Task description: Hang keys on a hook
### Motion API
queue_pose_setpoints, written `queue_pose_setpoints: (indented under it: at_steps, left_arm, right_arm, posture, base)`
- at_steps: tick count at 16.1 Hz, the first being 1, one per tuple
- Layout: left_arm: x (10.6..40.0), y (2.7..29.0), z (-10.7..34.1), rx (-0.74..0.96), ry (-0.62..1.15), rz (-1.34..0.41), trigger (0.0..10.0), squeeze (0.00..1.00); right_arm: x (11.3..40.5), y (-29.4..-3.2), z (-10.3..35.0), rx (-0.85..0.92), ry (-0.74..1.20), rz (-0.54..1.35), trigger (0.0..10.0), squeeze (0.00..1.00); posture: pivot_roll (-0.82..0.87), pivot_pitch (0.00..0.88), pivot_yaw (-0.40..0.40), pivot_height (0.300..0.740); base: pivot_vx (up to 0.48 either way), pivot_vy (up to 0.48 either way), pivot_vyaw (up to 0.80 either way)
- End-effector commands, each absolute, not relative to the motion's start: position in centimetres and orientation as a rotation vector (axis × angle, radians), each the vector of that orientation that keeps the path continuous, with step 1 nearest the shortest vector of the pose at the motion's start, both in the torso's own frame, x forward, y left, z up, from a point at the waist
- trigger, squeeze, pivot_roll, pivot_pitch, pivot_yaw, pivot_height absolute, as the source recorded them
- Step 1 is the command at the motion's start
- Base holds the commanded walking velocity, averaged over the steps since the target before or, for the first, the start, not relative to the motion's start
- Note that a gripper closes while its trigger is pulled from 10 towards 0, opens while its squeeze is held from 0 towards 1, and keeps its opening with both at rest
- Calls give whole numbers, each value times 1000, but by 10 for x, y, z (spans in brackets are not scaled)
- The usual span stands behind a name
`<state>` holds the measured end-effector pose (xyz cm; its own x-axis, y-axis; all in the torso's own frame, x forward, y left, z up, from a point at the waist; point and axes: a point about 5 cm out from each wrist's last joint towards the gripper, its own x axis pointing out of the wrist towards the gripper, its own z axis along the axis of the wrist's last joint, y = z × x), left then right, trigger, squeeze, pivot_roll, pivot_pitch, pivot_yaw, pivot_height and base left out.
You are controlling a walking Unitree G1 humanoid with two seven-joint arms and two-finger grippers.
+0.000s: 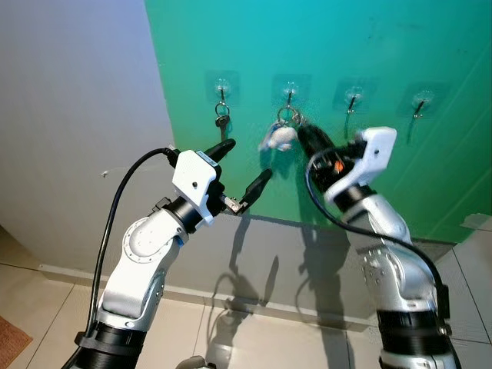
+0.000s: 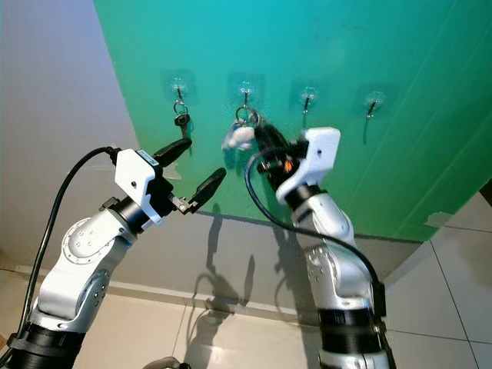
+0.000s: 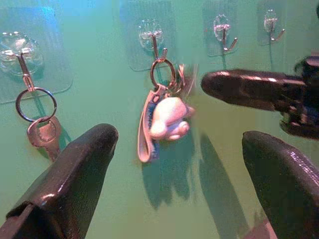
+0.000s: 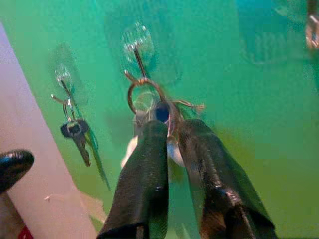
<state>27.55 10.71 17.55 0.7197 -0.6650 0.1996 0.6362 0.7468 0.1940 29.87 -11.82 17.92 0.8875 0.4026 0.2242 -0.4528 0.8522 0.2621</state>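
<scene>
Green wall panel (image 1: 369,46) fills your forward view, meeting a grey wall (image 1: 69,100) on the left above pale floor tiles (image 1: 269,338). Four clear adhesive hooks run in a row across the green. Your right arm (image 1: 384,231) reaches up to the second hook (image 1: 289,94), and its housing hides part of the wall below the third hook (image 1: 352,98). Your left arm (image 1: 146,254) is raised beside it, its base cut off at the frame's lower edge.

Right gripper (image 4: 168,130) has its two black fingers narrowly spaced, just clear of the key bunch (image 3: 164,112) and not holding it. The ring is looped on the second hook, and the bunch hangs straight down, long axis vertical, with a white plush charm (image 1: 280,138) and a blue-and-white strap (image 3: 147,132) beneath. Any keys behind the charm are hidden.

Left gripper (image 1: 240,167) hovers with fingers spread wide, holding nothing, pointed at the wall between the first two hooks. On the first hook (image 1: 221,88), a single key (image 3: 44,135) hangs vertically from its own ring.
</scene>
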Motion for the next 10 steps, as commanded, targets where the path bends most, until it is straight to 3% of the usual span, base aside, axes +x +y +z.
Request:
queue_pose_setpoints:
  at_steps: [1, 6, 7, 8, 10]
  left_arm:
    - [277, 108, 177, 128, -265, -718, 10000, 0]
    - [281, 115, 163, 172, -193, -647, 10000, 0]
    - [283, 116, 157, 181, -165, -637, 10000, 0]
    - [286, 118, 145, 207, -96, -615, 10000, 0]
    - [288, 116, 130, 243, -11, -621, 10000, 0]
  right_arm:
    - [296, -120, 180, 310, -160, 462, 10000, 1000]
    - [277, -137, 137, 190, 55, 385, 10000, 1000]
    - [274, -139, 131, 135, 80, 365, 10000, 659]
    - [268, -141, 121, 85, 139, 353, 10000, 0]
    - [263, -153, 104, 60, 251, 202, 10000, 0]
  posture:
    - [-46, 0, 18, 740]
    - [-67, 0, 23, 740]
    - [-71, 0, 25, 740]
    - [-92, 0, 39, 740]
    - [-104, 0, 47, 740]
  base:
    - [0, 0, 0]
    - [0, 0, 0]
    - [0, 0, 0]
    - [0, 0, 0]
    - [0, 0, -394]
